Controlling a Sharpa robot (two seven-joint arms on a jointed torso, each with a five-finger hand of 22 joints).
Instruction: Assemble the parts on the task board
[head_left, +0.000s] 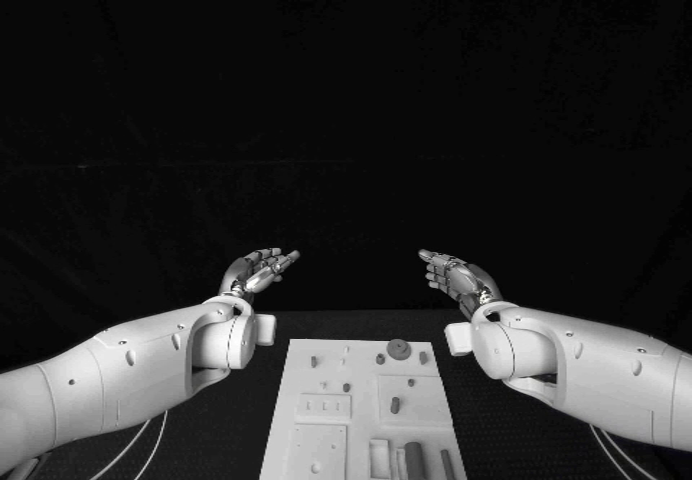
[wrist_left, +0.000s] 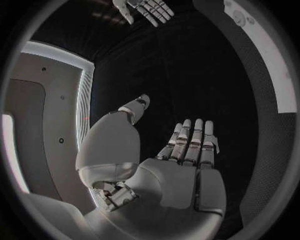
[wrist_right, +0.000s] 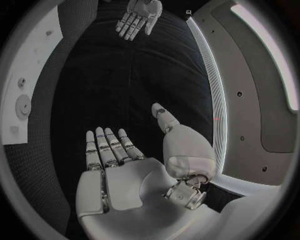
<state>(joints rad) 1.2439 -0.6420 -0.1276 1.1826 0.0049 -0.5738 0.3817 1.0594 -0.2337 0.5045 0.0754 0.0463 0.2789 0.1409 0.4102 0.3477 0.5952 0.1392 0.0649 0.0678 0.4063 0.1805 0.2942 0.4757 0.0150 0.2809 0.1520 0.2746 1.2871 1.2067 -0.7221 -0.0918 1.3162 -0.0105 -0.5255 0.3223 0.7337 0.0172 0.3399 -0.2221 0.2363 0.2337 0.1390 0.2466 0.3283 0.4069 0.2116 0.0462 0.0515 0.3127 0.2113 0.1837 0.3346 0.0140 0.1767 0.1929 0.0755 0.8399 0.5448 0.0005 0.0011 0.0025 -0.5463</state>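
Note:
The white task board (head_left: 361, 400) lies on the black table between my two arms, near the front edge. Grey parts sit on it: a round disc (head_left: 398, 348) at its far end and two long bars (head_left: 415, 460) near its front right corner. My left hand (head_left: 257, 271) is raised beyond the board's far left, fingers straight and apart, holding nothing; it appears again as the left hand (wrist_left: 184, 150). My right hand (head_left: 456, 274) mirrors it at the far right, also empty, and appears as the right hand (wrist_right: 115, 152). The board's edge (wrist_right: 19, 100) with the disc (wrist_right: 22, 106) appears at the rim.
The black table (head_left: 490, 420) spreads around the board on both sides. The board carries several recesses and small holes (head_left: 326, 405). Beyond the hands everything is dark. Each wrist view catches the opposite hand far off: right hand (wrist_left: 144, 10), left hand (wrist_right: 139, 17).

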